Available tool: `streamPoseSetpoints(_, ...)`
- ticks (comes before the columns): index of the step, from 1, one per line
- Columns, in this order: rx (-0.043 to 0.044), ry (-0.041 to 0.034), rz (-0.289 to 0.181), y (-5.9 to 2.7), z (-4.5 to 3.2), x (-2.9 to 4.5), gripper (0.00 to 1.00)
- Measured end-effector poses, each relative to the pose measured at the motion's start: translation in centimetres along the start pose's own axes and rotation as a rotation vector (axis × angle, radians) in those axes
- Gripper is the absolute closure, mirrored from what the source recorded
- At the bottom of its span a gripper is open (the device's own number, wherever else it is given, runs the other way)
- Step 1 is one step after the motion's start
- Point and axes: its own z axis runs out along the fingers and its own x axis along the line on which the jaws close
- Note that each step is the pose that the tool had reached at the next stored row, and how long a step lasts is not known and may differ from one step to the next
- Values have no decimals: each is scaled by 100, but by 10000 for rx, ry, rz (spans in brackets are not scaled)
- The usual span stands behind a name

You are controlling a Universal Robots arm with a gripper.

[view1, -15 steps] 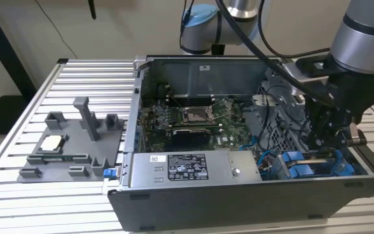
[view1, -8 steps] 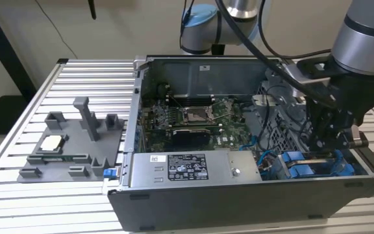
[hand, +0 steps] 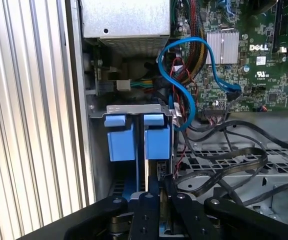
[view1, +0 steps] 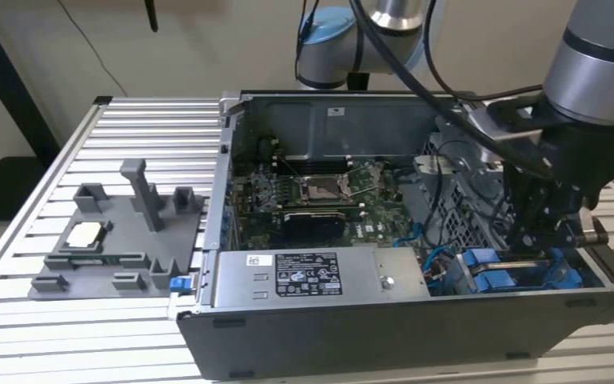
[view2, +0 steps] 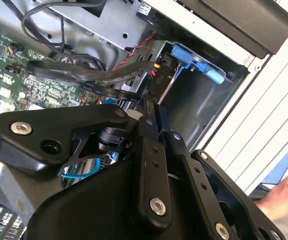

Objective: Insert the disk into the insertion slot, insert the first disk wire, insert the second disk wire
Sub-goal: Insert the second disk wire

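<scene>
While the black metal gripper (view1: 536, 240) reaches down into the open grey computer case (view1: 392, 336), we see its narrow fingers (hand: 151, 200) drawn close together over the grey rectangular drive cage with blue plastic parts (hand: 134, 135), apparently pinching the thin edge of the flat disk in its bright blue carrier frame (hand: 130, 187), though the grip is partly hidden. We judge the disk stiff, fairly heavy and fragile, best held by its plastic frame edges. 2 smooth blue tabs (hand: 158, 140) cap the cage beside soft looping cables (hand: 184, 75).
</scene>
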Motion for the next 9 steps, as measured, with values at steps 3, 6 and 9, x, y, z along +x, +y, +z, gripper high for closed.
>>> streamPoseSetpoints(3, 14, -3, 1, 2, 11, -3, 84)
streamPoseSetpoints(6, 21, -5, 1, 4, 21, -12, 84)
streamPoseSetpoints(9, 27, -1, 1, 6, 30, -20, 84)
